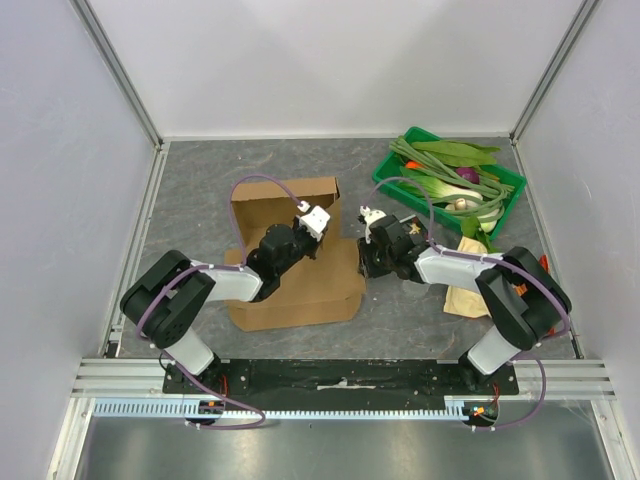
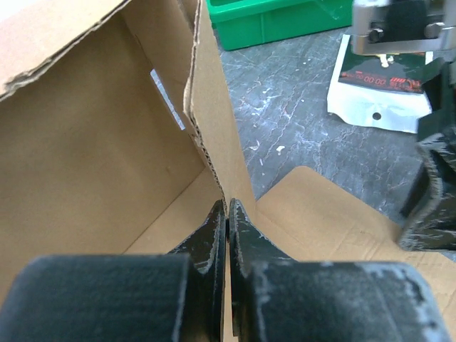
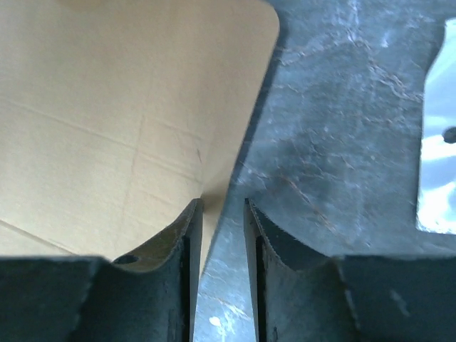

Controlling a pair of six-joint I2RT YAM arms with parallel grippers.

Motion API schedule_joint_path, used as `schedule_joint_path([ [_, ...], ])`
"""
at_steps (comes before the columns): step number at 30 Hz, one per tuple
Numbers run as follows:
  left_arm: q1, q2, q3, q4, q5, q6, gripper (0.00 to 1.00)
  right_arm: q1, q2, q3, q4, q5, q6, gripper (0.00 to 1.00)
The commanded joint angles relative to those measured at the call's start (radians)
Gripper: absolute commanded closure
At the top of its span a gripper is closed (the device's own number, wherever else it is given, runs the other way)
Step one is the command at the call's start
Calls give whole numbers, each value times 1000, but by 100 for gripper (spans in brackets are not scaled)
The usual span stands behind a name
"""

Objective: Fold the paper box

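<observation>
The paper box [image 1: 300,290] is a brown cardboard blank lying in the middle of the table, with its far panel [image 1: 285,200] raised. My left gripper [image 1: 320,248] is shut on the thin edge of an upright side flap, as the left wrist view [image 2: 228,205] shows, with the box's inside [image 2: 92,157] to its left. My right gripper [image 1: 362,264] is low at the box's right edge. In the right wrist view [image 3: 222,206] its jaws stand a narrow gap apart, one finger over a flat flap [image 3: 107,107] and the other over the bare table [image 3: 342,107]. They hold nothing.
A green tray [image 1: 383,172] of vegetables stands at the back right and shows in the left wrist view [image 2: 271,21]. A tan bag [image 1: 465,298] lies under the right arm. A white packet [image 2: 377,92] lies right of the box. White walls enclose the table.
</observation>
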Motion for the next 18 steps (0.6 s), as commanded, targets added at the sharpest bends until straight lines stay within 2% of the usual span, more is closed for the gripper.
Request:
schedule_joint_path([
  [1,25,14,27,-44,-15,38,98,-2,-64,51,-173,58,-81,60],
  [6,26,14,30,-55,17,35,98,-2,-185,120,-216,77,-101,33],
  [8,26,14,33,-63,17,36,98,-2,-216,138,-208,91,-136,25],
  [11,28,11,33,-64,20,33,98,-2,-219,134,-116,110,-151,20],
  [12,28,10,33,-64,22,33,98,-3,-221,114,-8,110,-147,18],
  [18,31,-9,30,-81,28,18,98,-2,-146,80,273,42,-182,17],
])
